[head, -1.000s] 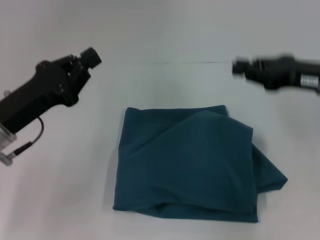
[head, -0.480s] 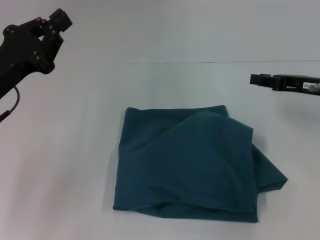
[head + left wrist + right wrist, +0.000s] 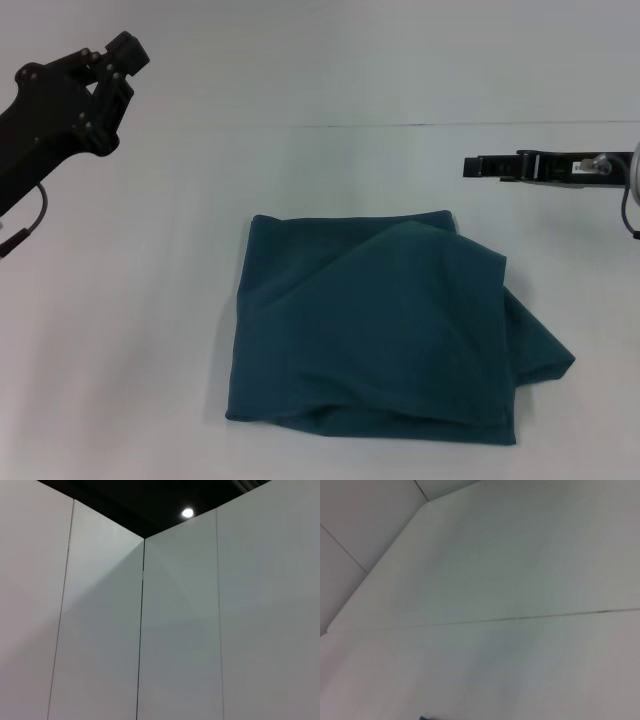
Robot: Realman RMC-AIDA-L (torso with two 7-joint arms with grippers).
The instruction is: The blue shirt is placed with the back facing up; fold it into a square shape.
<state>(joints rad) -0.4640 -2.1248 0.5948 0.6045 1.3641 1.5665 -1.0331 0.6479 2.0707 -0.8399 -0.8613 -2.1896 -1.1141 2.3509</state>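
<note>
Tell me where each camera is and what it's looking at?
Head view: up on the robot's head, looking down at the blue shirt on the white table; the left gripper and right gripper both show.
Left wrist view: on the left arm, facing wall panels and a ceiling lamp; no robot parts.
Right wrist view: on the right arm, facing the table; no robot parts.
Shared: head and right wrist views both show the table.

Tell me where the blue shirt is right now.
In the head view the blue shirt lies folded on the white table, near its front middle, apart from the raised left gripper and right gripper.
</note>
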